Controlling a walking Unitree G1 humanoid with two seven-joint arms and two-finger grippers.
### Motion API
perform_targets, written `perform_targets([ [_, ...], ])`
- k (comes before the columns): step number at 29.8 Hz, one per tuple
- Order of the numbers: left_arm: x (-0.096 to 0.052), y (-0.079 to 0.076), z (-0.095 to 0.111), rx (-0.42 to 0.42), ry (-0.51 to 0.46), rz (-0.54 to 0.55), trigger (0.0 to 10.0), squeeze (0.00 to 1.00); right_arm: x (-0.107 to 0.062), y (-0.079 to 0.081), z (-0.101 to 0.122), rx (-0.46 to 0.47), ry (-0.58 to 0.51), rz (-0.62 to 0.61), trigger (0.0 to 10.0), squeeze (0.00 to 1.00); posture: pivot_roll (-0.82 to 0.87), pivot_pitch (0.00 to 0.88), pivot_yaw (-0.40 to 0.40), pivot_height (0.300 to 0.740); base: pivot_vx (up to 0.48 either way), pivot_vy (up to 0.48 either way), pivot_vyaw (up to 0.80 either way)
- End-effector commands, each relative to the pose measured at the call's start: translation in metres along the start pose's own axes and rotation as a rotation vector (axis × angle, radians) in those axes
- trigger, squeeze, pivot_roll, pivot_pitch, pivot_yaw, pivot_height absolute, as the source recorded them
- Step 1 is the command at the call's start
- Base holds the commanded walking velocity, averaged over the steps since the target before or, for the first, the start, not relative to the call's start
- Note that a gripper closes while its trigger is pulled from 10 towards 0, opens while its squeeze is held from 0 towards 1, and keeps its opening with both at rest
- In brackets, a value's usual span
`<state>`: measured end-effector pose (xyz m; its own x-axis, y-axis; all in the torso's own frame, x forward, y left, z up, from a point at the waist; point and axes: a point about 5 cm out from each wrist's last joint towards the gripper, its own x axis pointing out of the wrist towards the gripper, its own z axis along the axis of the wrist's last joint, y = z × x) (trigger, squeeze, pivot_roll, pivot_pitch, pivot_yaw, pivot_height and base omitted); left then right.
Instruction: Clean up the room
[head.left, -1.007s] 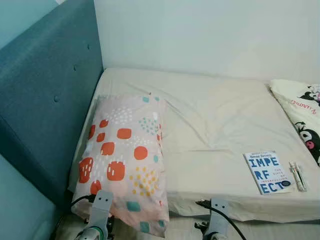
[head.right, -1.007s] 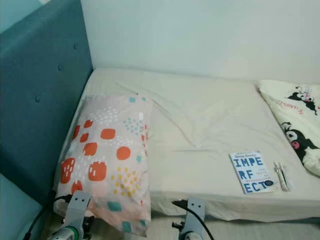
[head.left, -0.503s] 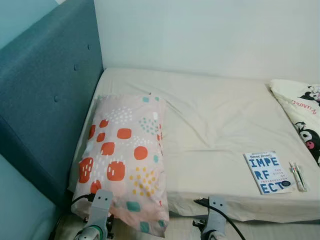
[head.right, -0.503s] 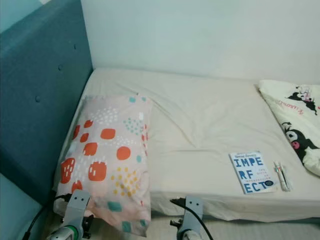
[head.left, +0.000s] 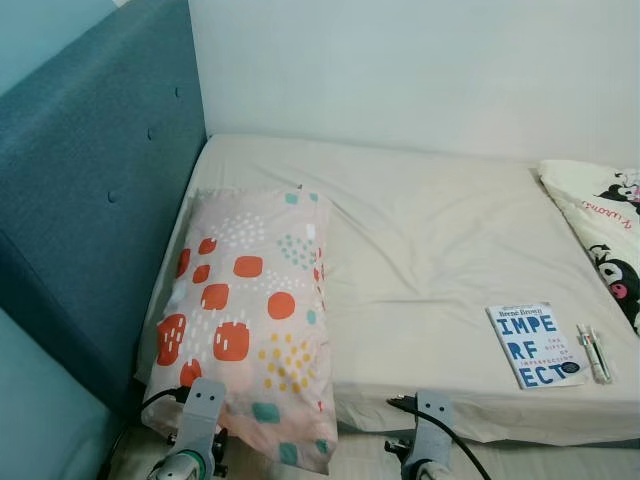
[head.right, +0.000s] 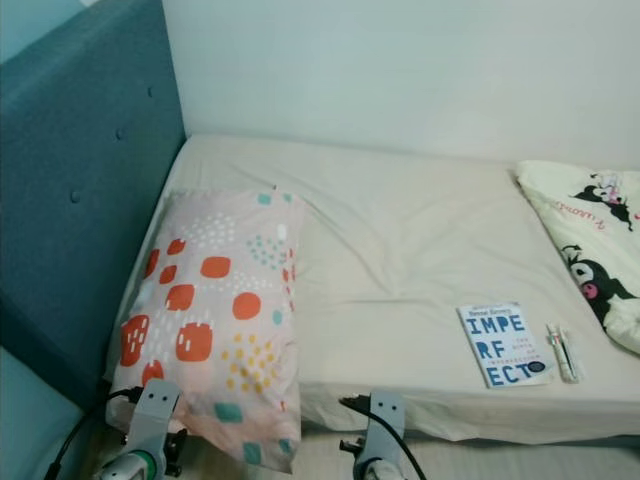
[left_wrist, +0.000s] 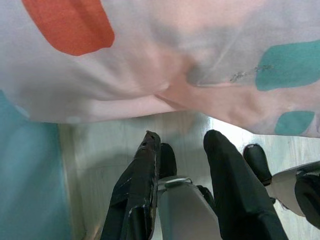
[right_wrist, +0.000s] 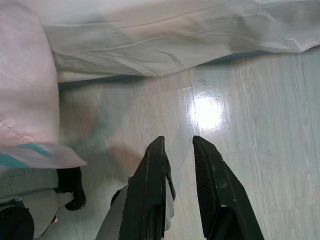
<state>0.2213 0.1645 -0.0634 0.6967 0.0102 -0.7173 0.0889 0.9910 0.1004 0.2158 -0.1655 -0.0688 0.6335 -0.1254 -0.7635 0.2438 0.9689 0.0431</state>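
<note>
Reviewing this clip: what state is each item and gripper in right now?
pillow: flat, near end overhanging the bed edge
book: closed, face up
pens: lying beside the book
blanket: bunched at the bed's right
left gripper: open, empty
right gripper: open, empty

1. The bed wears a rumpled cream sheet.
2. A spotted pillow overhangs its near edge.
3. A blue-lettered book lies just beside a pen.
4. A cartoon-print blanket lies at the far right.
</note>
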Motion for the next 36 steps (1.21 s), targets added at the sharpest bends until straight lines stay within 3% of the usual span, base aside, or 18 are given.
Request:
perform_targets([
  [1, -0.002, 0.000, -0.008, 0.002, 0.021, 0.003, 10.0, 0.00, -0.001, 0.001, -0.004, -0.002, 0.014, 0.006, 10.0, 0.00, 0.12, 0.005, -0.029, 0.740, 0.000, 0.000, 0.00],
  [25, -0.001, -0.002, -0.002, -0.040, -0.002, 0.023, 10.0, 0.00, 0.001, 0.000, 0.003, -0.054, 0.008, 0.027, 10.0, 0.00, 0.12, 0.002, -0.081, 0.740, 0.000, 0.000, 0.00],
  [36, 0.000, 0.001, 0.001, -0.032, 0.000, 0.026, 10.0, 0.00, 0.002, 0.000, 0.010, -0.040, -0.012, 0.021, 10.0, 0.00, 0.08, 0.000, -0.055, 0.740, 0.000, 0.000, 0.00],
])
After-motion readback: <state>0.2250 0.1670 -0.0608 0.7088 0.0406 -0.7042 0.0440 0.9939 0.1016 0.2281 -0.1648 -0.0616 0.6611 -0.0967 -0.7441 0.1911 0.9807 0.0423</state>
